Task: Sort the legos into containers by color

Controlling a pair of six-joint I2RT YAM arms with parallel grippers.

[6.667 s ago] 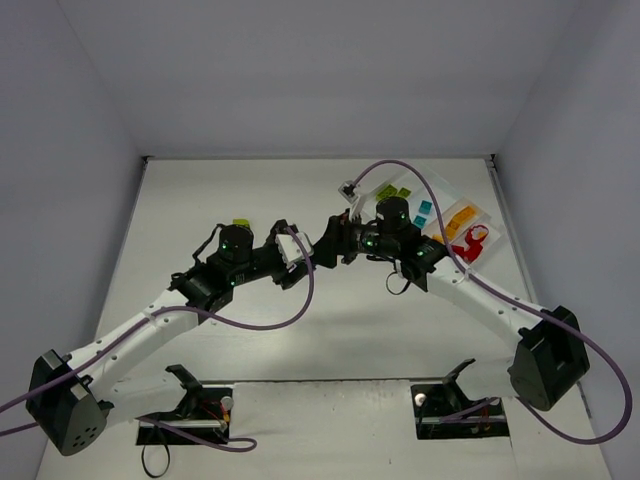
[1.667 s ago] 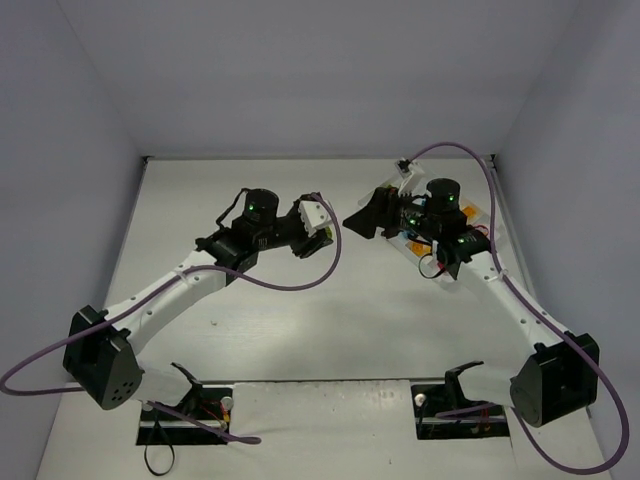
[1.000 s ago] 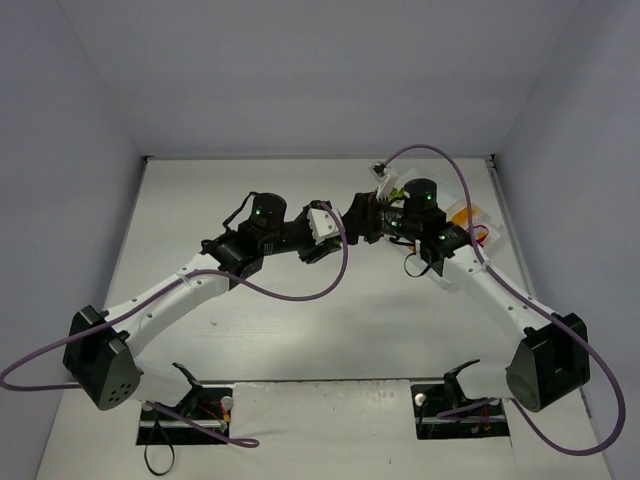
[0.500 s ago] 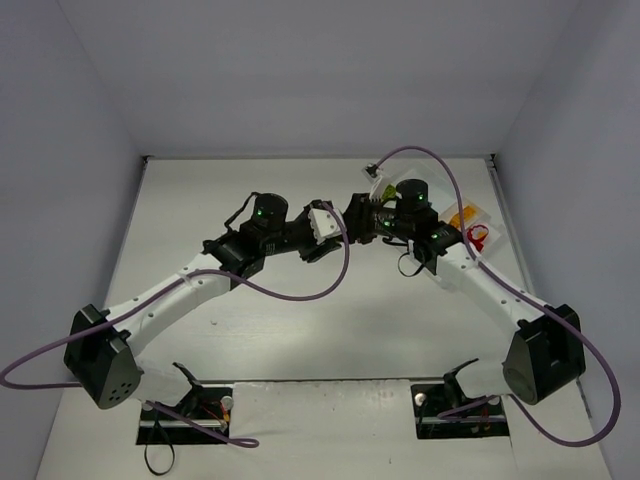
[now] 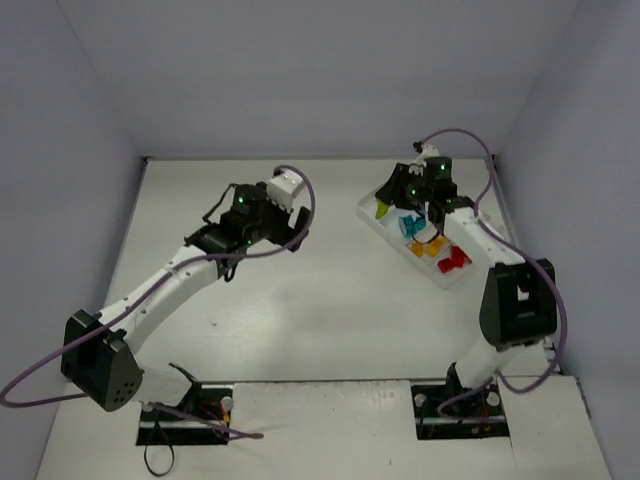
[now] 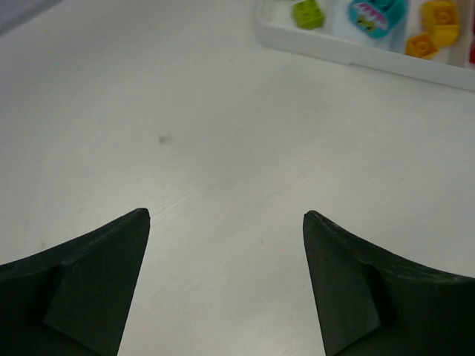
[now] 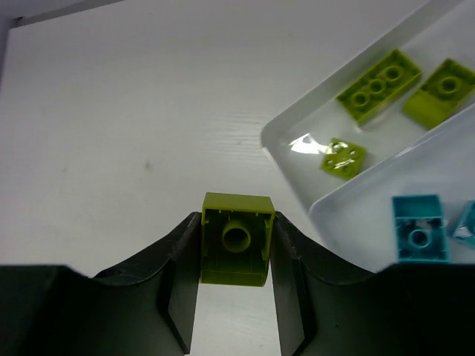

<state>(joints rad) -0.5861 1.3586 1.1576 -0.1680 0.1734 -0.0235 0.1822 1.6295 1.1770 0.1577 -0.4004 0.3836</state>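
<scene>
Left tool [image 6: 226,216]: wide, empty, over bare desk [image 6: 223,126]. Right tool [image 7: 237,216]: clamped on lime brick [image 7: 236,248], just beside tray [image 5: 392,241]. Tray compartments hold lime bricks [image 7: 378,85], teal bricks [image 7: 419,228], orange bricks [image 5: 425,248], red bricks [image 5: 452,262].

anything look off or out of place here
Nothing stands out. The tray lies flat, the legos visible in it are grouped by colour, and the lime brick is squarely clamped in the right hand.
</scene>
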